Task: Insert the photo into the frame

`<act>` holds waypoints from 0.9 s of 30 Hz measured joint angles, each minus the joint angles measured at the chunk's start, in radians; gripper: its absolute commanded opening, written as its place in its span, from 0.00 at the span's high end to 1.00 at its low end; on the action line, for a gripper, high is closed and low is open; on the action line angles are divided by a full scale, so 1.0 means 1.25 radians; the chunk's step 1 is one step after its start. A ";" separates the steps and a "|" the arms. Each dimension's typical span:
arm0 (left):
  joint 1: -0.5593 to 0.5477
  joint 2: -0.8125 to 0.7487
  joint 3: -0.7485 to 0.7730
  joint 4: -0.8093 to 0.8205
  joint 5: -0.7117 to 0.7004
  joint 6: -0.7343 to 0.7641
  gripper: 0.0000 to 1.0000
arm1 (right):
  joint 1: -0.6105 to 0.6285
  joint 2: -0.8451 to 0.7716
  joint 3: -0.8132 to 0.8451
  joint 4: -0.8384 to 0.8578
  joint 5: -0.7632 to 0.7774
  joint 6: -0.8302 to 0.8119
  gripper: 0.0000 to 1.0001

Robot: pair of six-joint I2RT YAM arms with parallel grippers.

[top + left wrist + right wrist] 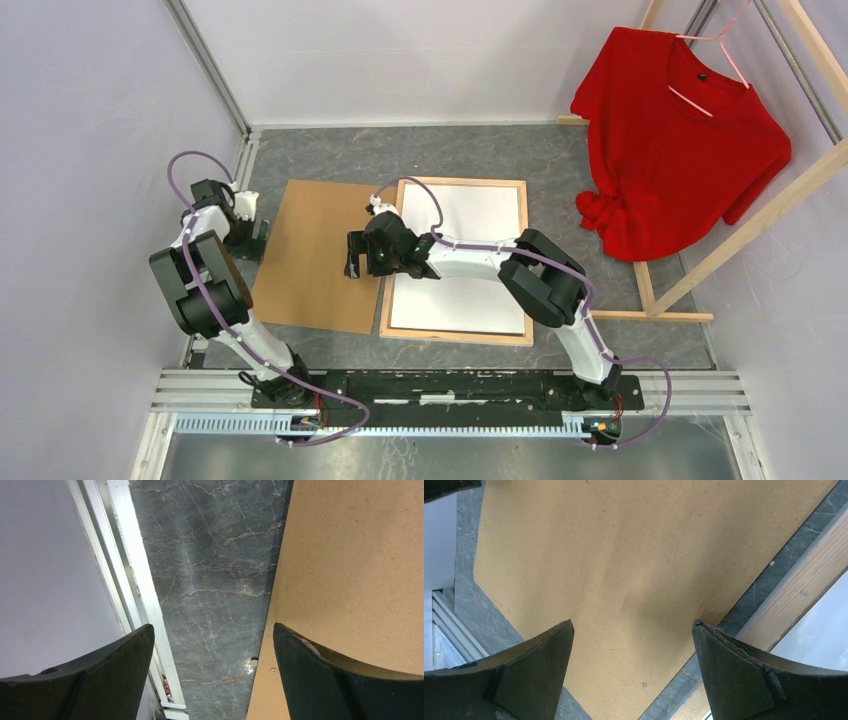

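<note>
On the counter (450,150), right of centre: we see the frame (460,338) lying flat, bare-wood side up.
Photo (470,300): sits inside the frame's rails, plain white side up. Printed side not visible to us.
Hardboard sheet (315,270): brown, flat on the counter just left of the frame, turned slightly off square to it. In the right wrist view a thin strip of counter separates its edge from the frame's wooden rail.
Right arm (540,280): reaches left across the frame, wrist over the frame's left rail.
Right jaws: released and wide apart, nothing between them. They are over the hardboard's right-hand part, near the frame rail. We can't tell whether they touch the sheet.
Left arm (200,285): folded back at the counter's left side.
Left jaws: released, wide apart, empty. They straddle the hardboard's left edge, one finger over the sheet and the other towards the aluminium rail (135,580) at the counter's side. Contact: we can't tell.
Far right: a red shirt (670,170) on a pink hanger (720,60), hung from a bare-wood rack (760,220), well apart from both arms.
</note>
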 measured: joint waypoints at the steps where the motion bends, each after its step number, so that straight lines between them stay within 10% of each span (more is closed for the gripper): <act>1: 0.000 0.002 -0.006 0.004 -0.001 0.000 0.06 | -0.002 0.000 0.000 0.002 0.002 0.001 0.04; 27: -0.020 0.045 0.078 -0.001 0.076 -0.075 0.18 | -0.056 -0.023 0.011 -0.153 0.112 0.013 0.02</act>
